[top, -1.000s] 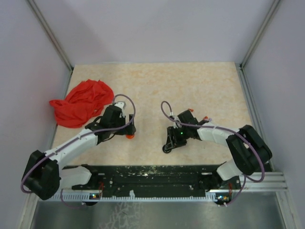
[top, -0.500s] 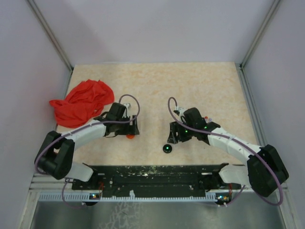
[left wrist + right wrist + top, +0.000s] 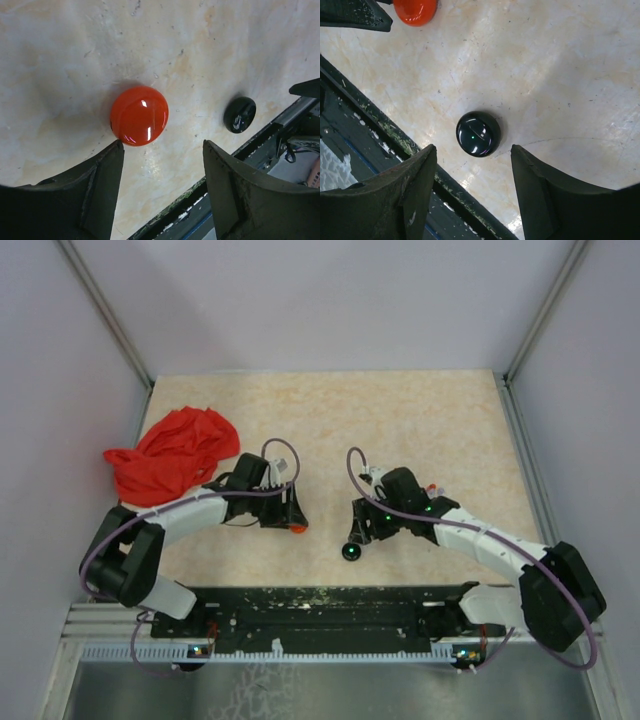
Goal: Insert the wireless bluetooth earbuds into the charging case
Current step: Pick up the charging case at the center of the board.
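Observation:
A glossy round red disc [image 3: 139, 115], like a closed charging case, lies on the table just past my left gripper's [image 3: 162, 145] left fingertip. That gripper stands open with nothing between its fingers. A round black disc [image 3: 478, 133] with a green light lies flat just ahead of my open right gripper [image 3: 472, 148], apart from both fingers. From above, the red disc [image 3: 297, 528] and black disc [image 3: 351, 551] lie near the front rail. A tiny red piece [image 3: 432, 487], earbud-sized, lies beyond the right arm. No black earbud shows.
A crumpled red cloth [image 3: 170, 455] lies at the left, behind the left arm. The black base rail [image 3: 320, 605] runs along the near table edge, close to both discs. Walls enclose the table on three sides.
My left gripper has slid right and narrowed, and the red disc has shifted right with it. My right gripper has widened and drawn back from the black disc, which now lies free.

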{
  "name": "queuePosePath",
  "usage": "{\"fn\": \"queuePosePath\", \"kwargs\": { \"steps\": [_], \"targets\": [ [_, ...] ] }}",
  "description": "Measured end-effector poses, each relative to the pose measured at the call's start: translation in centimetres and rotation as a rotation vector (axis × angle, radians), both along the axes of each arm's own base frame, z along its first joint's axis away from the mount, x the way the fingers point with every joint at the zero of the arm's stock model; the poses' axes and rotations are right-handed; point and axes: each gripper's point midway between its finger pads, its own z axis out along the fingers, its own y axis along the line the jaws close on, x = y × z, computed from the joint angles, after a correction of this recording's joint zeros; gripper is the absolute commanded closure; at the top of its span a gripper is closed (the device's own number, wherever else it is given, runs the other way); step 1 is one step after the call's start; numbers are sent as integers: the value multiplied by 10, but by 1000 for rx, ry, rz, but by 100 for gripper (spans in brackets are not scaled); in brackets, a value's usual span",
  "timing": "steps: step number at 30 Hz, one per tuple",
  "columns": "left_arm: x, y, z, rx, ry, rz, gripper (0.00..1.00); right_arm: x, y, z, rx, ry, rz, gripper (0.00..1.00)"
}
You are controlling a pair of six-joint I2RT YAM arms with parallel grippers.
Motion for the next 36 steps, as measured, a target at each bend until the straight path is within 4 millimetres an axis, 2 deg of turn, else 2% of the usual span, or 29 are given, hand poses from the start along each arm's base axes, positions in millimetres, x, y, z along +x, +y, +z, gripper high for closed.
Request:
{"fn": "queuePosePath", "kwargs": {
  "steps": [4,10,17,28,32,36],
  "targets": [
    [-5,-5,2,-16,7,-20,31,-3,9,1,-13,-23,44,38],
    [-2,1,4,21,-23,-16,32,1,30,9,-22,-83,121,38],
    [15,5,9,147,-122,-82,24,9,31,11,-35,-122,122,37],
    [4,-11,16,281,-462,-545,18,15,27,24,-38,-194,122,36],
    [9,-11,19,309,-609,-740,17,15,26,28,-35,-211,122,36],
    [9,-6,13,305,-711,-915,20,14,24,34,-30,-225,117,36]
  ]
}}
